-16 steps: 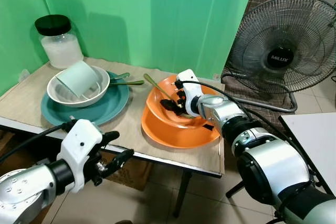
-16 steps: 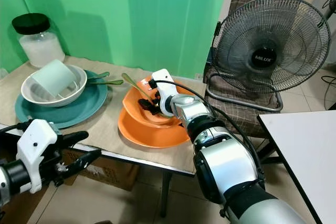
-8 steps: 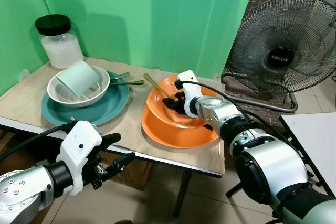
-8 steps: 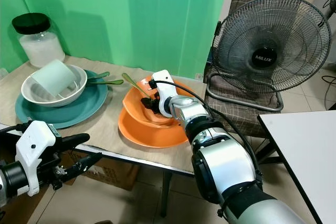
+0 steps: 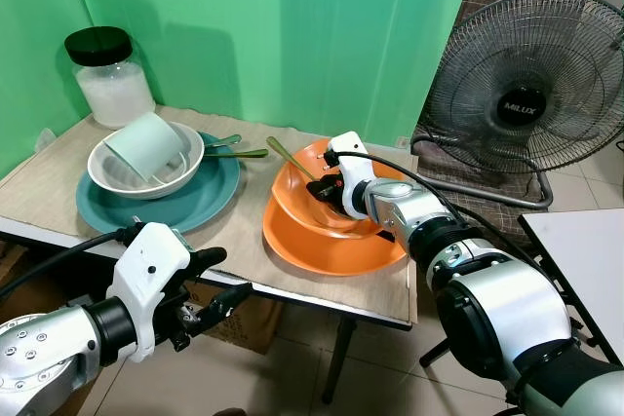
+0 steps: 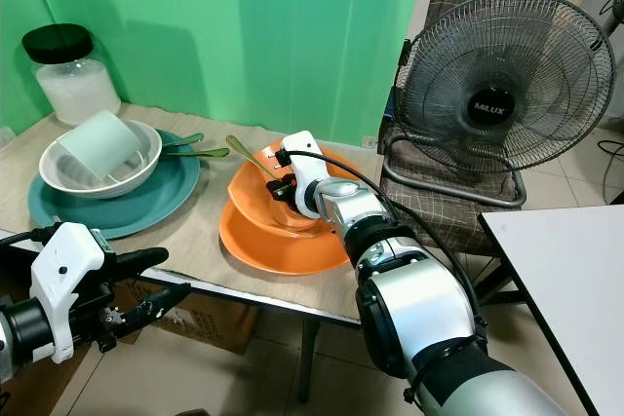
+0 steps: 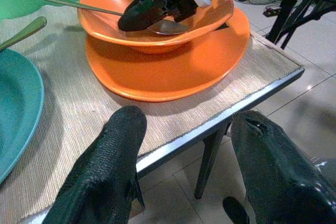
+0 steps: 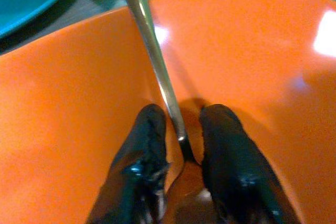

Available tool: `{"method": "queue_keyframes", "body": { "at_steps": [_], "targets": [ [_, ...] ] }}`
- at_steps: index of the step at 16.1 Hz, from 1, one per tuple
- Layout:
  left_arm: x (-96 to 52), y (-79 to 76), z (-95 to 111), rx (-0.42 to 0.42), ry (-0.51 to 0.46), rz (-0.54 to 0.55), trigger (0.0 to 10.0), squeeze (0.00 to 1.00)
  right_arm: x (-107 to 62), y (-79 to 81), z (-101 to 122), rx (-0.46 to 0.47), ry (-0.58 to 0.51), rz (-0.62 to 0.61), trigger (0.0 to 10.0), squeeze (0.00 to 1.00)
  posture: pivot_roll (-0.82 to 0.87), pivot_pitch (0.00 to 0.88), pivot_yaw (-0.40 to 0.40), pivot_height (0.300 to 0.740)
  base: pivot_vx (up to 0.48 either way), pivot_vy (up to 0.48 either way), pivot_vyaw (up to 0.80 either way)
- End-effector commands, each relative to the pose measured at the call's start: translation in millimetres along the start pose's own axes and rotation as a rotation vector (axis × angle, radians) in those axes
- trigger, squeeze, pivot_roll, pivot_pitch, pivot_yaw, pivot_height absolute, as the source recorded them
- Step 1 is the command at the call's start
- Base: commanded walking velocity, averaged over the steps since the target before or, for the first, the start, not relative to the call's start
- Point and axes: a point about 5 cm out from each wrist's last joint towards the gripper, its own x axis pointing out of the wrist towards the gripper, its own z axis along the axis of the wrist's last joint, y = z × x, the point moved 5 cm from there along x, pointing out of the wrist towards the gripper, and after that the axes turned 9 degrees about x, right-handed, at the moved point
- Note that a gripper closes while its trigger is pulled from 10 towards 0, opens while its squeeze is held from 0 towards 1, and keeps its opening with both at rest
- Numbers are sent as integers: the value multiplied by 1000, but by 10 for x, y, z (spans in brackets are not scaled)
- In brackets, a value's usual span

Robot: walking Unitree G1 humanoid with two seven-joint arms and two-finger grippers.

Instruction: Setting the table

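Observation:
An orange bowl sits on an orange plate at the right end of the wooden table. A brass spoon leans in the bowl, its handle pointing back and left. My right gripper reaches down into the bowl, and its two black fingers press close on either side of the spoon near the low end of the handle. My left gripper hangs open higher than the table's front edge, in front of the orange plate, holding nothing.
On the table's left a teal plate carries a white bowl with a pale green cup tipped in it. Two more utensils rest on the teal rim. A black-lidded jar stands behind. A fan and white table stand right.
My right gripper has shifted slightly inside the orange bowl along the spoon. The left gripper drifted a little and stays open. The spoon lies as before.

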Motion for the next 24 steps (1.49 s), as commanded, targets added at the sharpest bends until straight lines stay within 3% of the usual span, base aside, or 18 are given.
{"method": "queue_keyframes", "body": {
  "at_steps": [1,10,18,24],
  "targets": [
    [2,-5,49,20,-10,-6,10000,0,-6,9,69,-9,-7,4,0,0,144,0,-43,740,0,0,0],
    [28,-12,56,20,-16,-11,10000,0,-9,15,57,-14,-9,22,0,0,143,0,-42,740,0,0,0],
    [61,92,79,44,-28,34,10000,0,-130,-19,424,60,-159,108,0,0,128,0,-37,740,0,0,0],
    [142,263,147,51,-66,154,10000,0,-395,-136,834,135,-359,198,0,0,110,0,-37,740,0,0,0]
  ]
}}
